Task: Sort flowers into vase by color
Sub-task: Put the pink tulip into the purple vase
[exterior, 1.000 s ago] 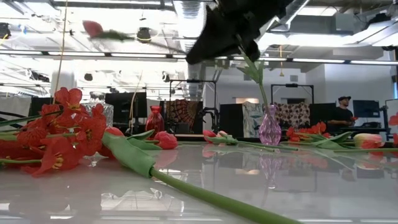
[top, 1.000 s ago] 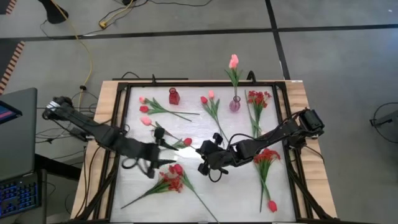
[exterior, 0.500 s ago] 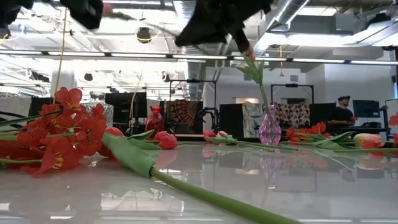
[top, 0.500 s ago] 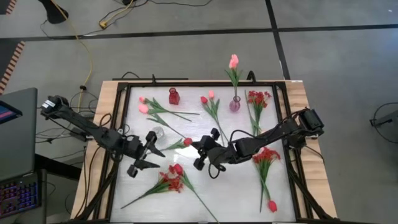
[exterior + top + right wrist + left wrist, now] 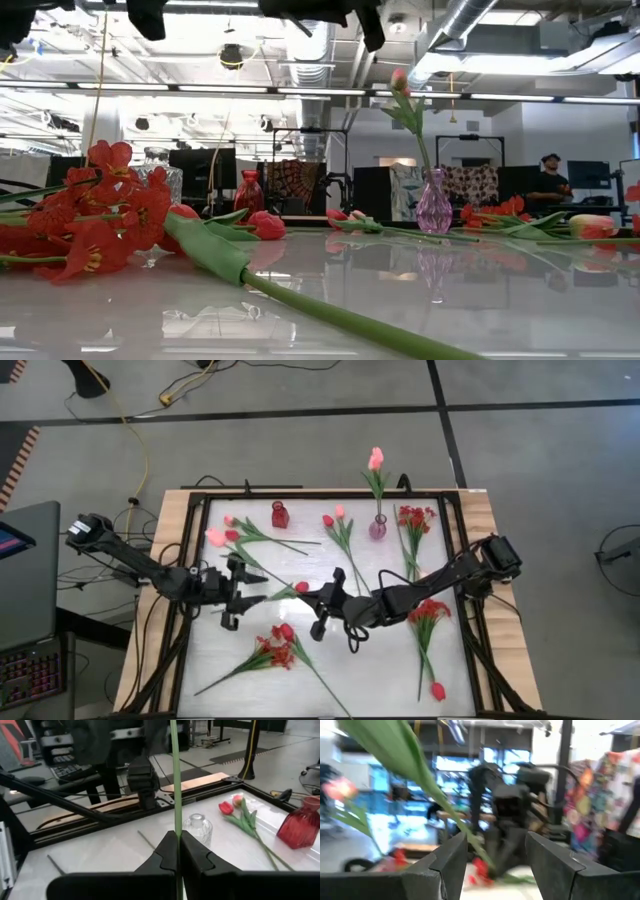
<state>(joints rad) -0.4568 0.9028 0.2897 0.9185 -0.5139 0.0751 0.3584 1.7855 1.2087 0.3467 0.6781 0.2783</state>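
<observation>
Above the middle of the table (image 5: pixel 215 660), the right gripper (image 5: pixel 178 851) has its jaws pinched tight on a green flower stem (image 5: pixel 175 780), its pink bloom (image 5: pixel 302 587) pointing toward the left arm. The left gripper (image 5: pixel 243 593) hangs just beside that bloom, jaws parted and empty. Other flowers lie scattered across the table, and one pink tulip (image 5: pixel 376 458) stands in the purple vase (image 5: pixel 378 527).

Overhead, table-level (facing room), two wrist cameras
</observation>
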